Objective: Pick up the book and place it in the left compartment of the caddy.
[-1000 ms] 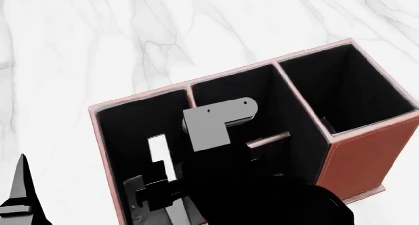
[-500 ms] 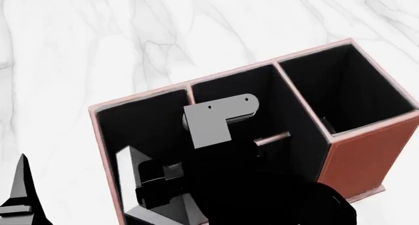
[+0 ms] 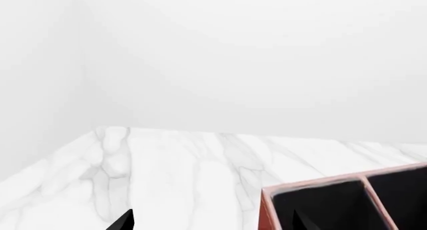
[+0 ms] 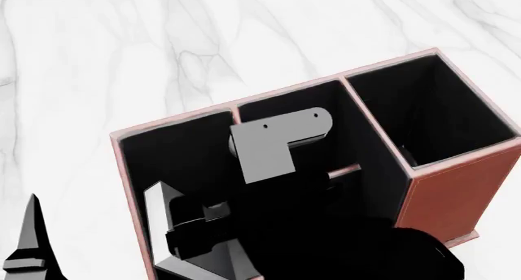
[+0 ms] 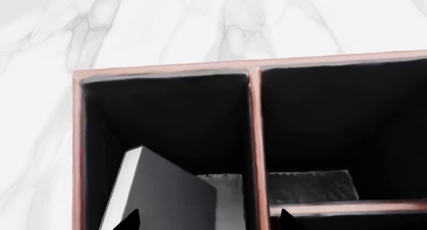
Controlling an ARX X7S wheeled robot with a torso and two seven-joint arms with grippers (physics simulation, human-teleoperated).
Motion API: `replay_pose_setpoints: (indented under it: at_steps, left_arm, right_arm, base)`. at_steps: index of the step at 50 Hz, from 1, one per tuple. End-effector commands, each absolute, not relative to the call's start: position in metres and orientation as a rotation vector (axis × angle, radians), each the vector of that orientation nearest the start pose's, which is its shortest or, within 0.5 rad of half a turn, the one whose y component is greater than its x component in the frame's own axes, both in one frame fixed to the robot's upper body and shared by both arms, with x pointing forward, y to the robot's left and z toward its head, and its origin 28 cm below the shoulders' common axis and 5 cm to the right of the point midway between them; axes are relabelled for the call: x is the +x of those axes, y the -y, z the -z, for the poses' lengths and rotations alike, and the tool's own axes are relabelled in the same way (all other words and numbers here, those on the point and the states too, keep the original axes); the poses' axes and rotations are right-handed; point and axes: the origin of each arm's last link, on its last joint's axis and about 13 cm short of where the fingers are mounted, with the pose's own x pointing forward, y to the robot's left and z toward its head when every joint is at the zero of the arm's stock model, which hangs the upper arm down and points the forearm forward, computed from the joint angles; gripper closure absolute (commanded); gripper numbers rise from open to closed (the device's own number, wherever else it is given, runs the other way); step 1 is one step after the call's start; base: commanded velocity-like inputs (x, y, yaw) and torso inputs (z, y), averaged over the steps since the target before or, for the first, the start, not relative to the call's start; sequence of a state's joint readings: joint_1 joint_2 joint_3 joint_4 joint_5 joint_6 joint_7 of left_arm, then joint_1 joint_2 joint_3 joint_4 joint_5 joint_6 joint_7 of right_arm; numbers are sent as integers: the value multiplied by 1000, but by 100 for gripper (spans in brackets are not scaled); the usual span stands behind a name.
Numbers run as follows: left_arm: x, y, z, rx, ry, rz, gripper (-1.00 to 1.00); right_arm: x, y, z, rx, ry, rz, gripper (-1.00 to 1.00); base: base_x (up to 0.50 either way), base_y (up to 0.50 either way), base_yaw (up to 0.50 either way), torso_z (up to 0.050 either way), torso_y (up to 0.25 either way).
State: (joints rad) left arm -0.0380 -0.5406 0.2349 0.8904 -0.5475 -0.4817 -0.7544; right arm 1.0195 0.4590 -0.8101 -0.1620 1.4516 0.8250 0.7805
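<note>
- White marble table [image 4: 97,60] under everything, grey-veined, running to a plain white wall in the left wrist view.
- Reddish-brown caddy [image 4: 456,197] standing on it, black-lined, three bays, set at an angle to the head camera.
- Black right arm [image 4: 342,243] reaching in over the caddy's near side, covering much of the divided middle bay.
- Book [image 5: 157,195] tilted inside the left compartment [image 4: 175,155], top corner leaning toward the outer wall, lower part hidden by the arm.
- Right gripper [image 5: 207,221] poised above the book, fingertips spread with a wide gap, closed on nothing visible.
- Left gripper [image 3: 210,222] well off to the caddy's outer side, tips apart, nothing between them.
</note>
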Motion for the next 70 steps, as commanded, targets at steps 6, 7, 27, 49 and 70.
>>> replay_pose_setpoints:
  at_steps: [6, 7, 27, 49, 70]
  left_arm:
    - [164, -209, -150, -49, 264, -63, -100]
    - [164, -210, -149, -50, 262, -63, -100]
    - [163, -210, -151, -52, 265, -60, -100]
    - [161, -208, -153, -51, 270, -49, -100]
    - [160, -206, -154, -43, 278, -35, -100]
  right_arm:
    - [254, 51, -213, -42, -220, -368, -100]
    - [253, 52, -214, -48, -186, -363, -100]
    - [229, 63, -184, -199, 134, -227, -100]
    - [212, 79, -152, -235, 286, -81, -100]
    - [193, 84, -138, -205, 387, 0, -100]
  base:
    - [0, 0, 0, 0, 0]
    - [0, 0, 0, 0, 0]
    - [0, 0, 0, 0, 0]
    - [0, 0, 0, 0, 0]
    - [0, 0, 0, 0, 0]
